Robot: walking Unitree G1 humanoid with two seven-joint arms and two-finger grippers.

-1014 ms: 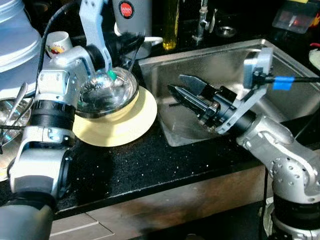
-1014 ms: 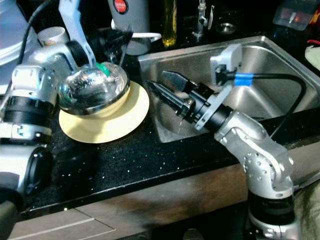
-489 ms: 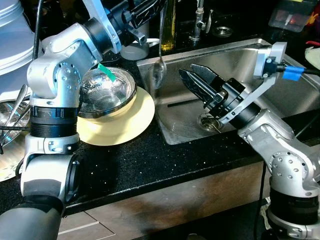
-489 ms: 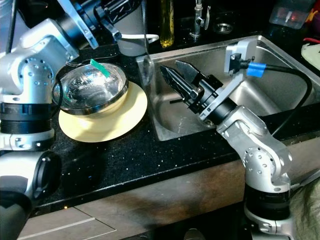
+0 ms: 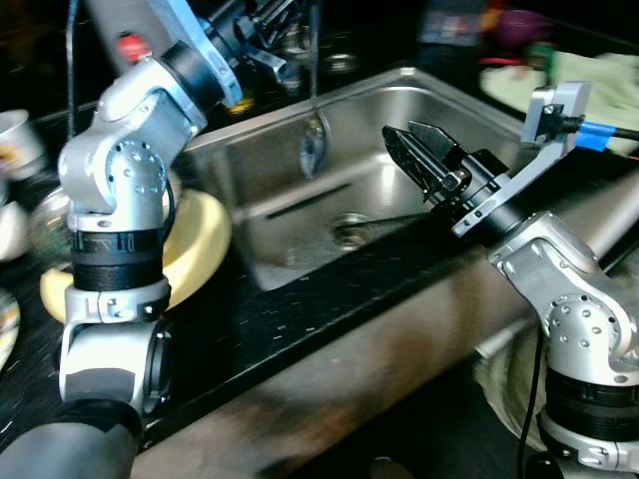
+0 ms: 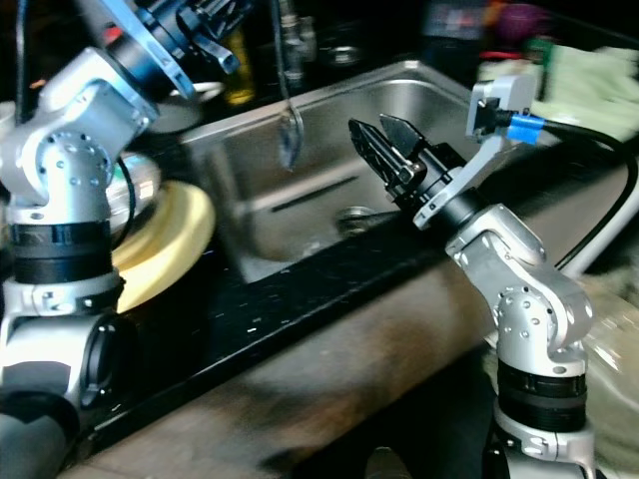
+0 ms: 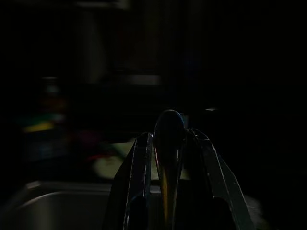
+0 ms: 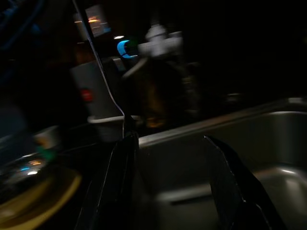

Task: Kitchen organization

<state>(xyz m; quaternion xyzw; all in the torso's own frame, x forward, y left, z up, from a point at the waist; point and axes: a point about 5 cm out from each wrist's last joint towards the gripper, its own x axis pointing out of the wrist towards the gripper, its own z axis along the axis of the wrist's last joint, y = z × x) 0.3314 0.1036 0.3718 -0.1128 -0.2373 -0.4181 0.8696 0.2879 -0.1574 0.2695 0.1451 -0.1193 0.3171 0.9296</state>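
We see the left claw (image 5: 290,15) raised at the far left of the steel sink (image 5: 399,130), closed on the handle of a metal spoon (image 5: 312,140). The spoon hangs straight down from it, bowl lowest, over the left part of the basin and clear of the basin floor. In the left wrist view the 2 black fingers (image 7: 136,182) press against either side of the spoon handle, with the rest of that picture very dark.

The right claw (image 5: 419,150) reaches in from the right and hangs above the middle of the sink, its 2 fingers spread apart with nothing between them. It points toward the hanging spoon but is apart from it. In the right wrist view we look past those open fingers (image 8: 120,182) to the sink's far wall and some dim bottles and a pale container on the surface beyond.

The drain (image 5: 349,232) sits in the basin floor, below and between the 2 claws. To the left of the sink, on the black speckled surface (image 5: 290,329), lies a pale yellow plate (image 5: 205,244), partly hidden behind the left arm. A white cup (image 5: 15,155) stands at the far left edge. The head views are blurred.
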